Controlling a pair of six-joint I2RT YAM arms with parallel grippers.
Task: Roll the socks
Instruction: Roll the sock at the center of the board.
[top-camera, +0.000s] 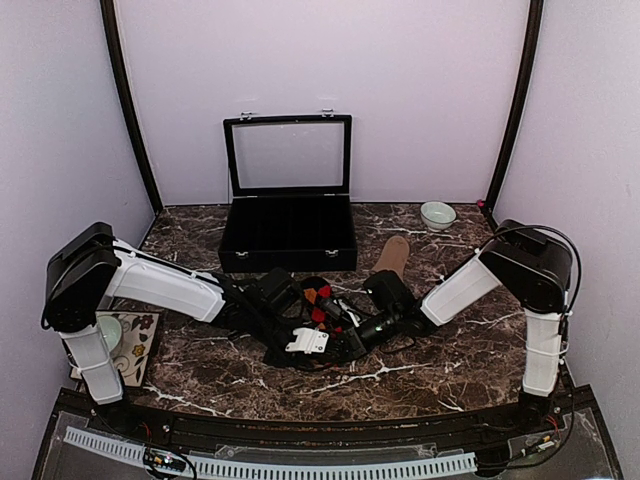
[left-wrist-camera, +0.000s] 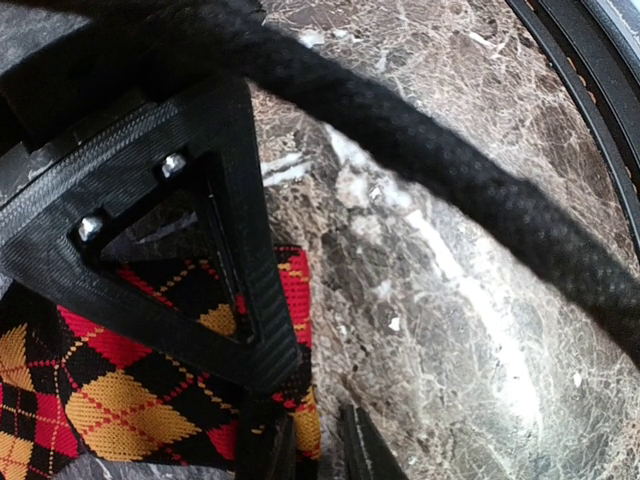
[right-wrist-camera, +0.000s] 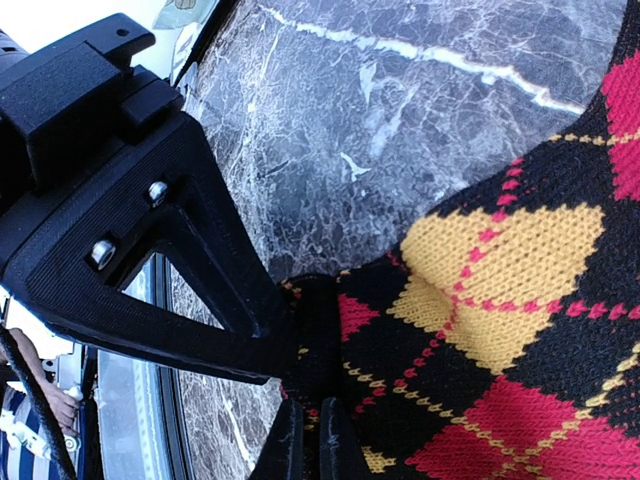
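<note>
The right gripper (right-wrist-camera: 310, 445) has its 2 jaws closed together on a bunched black edge of the argyle sock (right-wrist-camera: 500, 300), with the fabric squeezed up between the tips. From that pinch the sock spreads to the right across the wrist view, its yellow and red diamonds lying on the marble table (right-wrist-camera: 400, 120).

The left gripper (left-wrist-camera: 315, 450) has its 2 jaws only a narrow gap apart. A red and yellow corner of the argyle sock reaches up to that gap, but I cannot tell whether the jaws pinch it or only stand over it. More of the sock lies flat under the wide black finger (left-wrist-camera: 200, 250) on that side. A thick black cable (left-wrist-camera: 430, 150) crosses the view in front of the marble.

Seen from above, the 2 grippers meet near the middle of the table, the left arm reaching in from the left and the right arm from the right. The argyle sock shows as a small red and black patch between them. The tan sock (top-camera: 392, 255) lies flat just behind the right arm's wrist, apart from the argyle sock. Behind both socks stands a black case (top-camera: 288, 235) with its lid raised. A pale bowl (top-camera: 437, 214) sits at the back right, and a patterned mat (top-camera: 140, 335) lies at the left edge beside the left arm.
</note>
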